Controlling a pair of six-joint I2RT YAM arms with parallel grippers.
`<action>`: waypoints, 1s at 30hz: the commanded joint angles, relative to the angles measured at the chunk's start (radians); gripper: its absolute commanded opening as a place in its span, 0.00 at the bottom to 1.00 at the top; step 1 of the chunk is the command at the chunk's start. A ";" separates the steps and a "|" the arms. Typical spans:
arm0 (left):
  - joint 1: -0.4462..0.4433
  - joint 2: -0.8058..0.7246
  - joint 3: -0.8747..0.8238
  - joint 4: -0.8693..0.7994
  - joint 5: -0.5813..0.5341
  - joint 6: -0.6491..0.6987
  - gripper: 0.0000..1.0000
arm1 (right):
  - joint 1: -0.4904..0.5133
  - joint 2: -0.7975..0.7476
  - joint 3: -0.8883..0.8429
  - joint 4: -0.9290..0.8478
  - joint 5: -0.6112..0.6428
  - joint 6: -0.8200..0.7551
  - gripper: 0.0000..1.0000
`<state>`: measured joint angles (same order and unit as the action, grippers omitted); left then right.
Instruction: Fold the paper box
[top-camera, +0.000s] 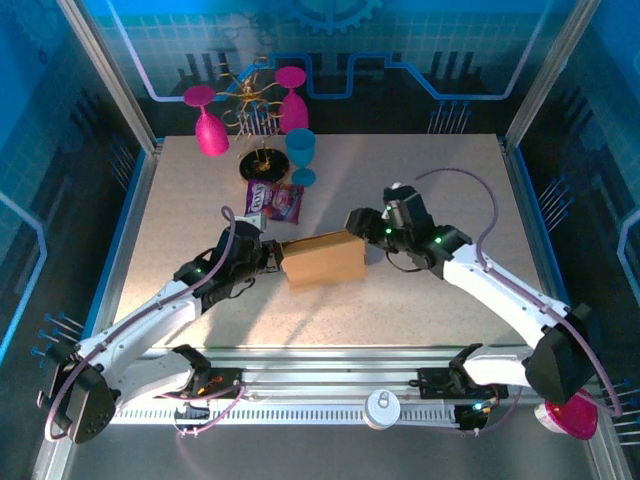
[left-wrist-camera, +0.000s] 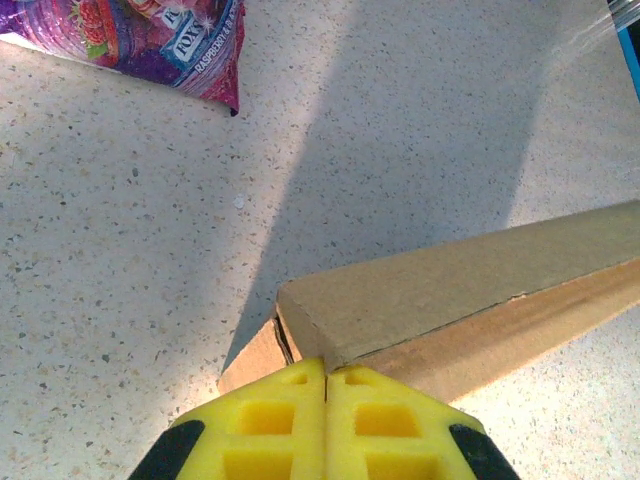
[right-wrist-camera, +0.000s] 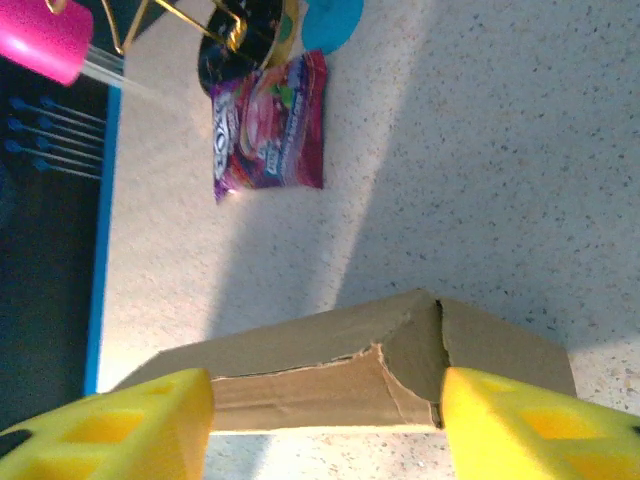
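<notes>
The paper box (top-camera: 322, 258) lies on its side near the middle of the table (top-camera: 430, 320), a closed brown block running left to right between the 2 arms. The left gripper (top-camera: 268, 256) sits at the box's left end. In the left wrist view its 2 yellow fingers (left-wrist-camera: 270, 420) are pressed flat together with nothing visible between them, and their tips meet the lower corner of the box (left-wrist-camera: 460, 290), where a small flap edge sticks out.

The right gripper (top-camera: 362, 225) is at the box's right end. In the right wrist view its jaws stand wide apart, 1 yellow finger (right-wrist-camera: 130, 425) on each side of the box (right-wrist-camera: 330, 370), gripping nothing; the end seam there gapes slightly. I cannot tell whether either pad touches the cardboard.

A purple snack packet (top-camera: 273, 202) lies just behind the box, apart from it, with a blue cup (top-camera: 301, 155) farther back
</notes>
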<state>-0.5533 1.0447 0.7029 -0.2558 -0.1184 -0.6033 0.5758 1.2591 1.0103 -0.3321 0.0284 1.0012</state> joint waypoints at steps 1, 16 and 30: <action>-0.016 0.013 -0.005 -0.028 -0.031 -0.011 0.00 | -0.054 -0.005 0.039 -0.050 -0.103 0.230 0.65; -0.064 0.029 0.017 -0.062 -0.111 -0.011 0.00 | -0.100 -0.011 -0.051 0.030 -0.278 0.733 0.75; -0.094 0.029 0.038 -0.084 -0.154 -0.008 0.00 | -0.143 0.063 -0.122 0.146 -0.337 0.772 0.70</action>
<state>-0.6327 1.0660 0.7139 -0.2665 -0.2485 -0.6041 0.4603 1.3048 0.8997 -0.2501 -0.2913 1.7554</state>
